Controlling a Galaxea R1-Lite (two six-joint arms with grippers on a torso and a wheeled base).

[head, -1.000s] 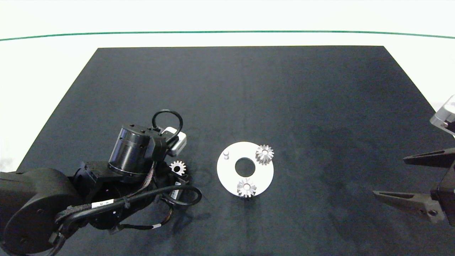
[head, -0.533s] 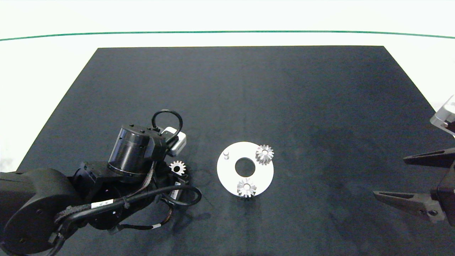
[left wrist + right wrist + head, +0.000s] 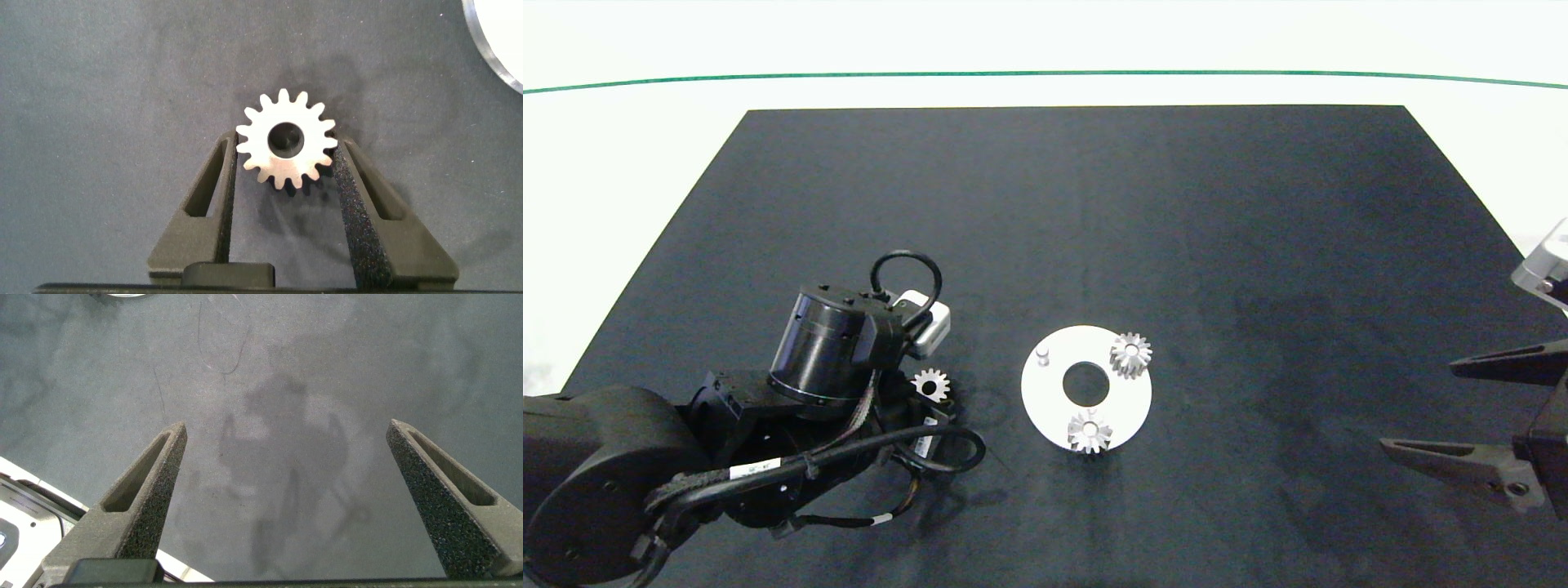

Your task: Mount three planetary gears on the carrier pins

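Two gears sit pinned; left gripper jaws clamp the third gear (right gripper idle, jaws wide), bound for the bare pin.

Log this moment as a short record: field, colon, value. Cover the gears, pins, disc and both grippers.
gears mounted: two, one at the disc's far right, one at its near edge
loose gear: third gear, flat on the black mat, left of the disc
bare pin: one, far left on the disc
disc: white disc, flat on the mat
left gripper, fingers on either side of the third gear, against its teeth
right gripper, open, idle at the mat's right edge
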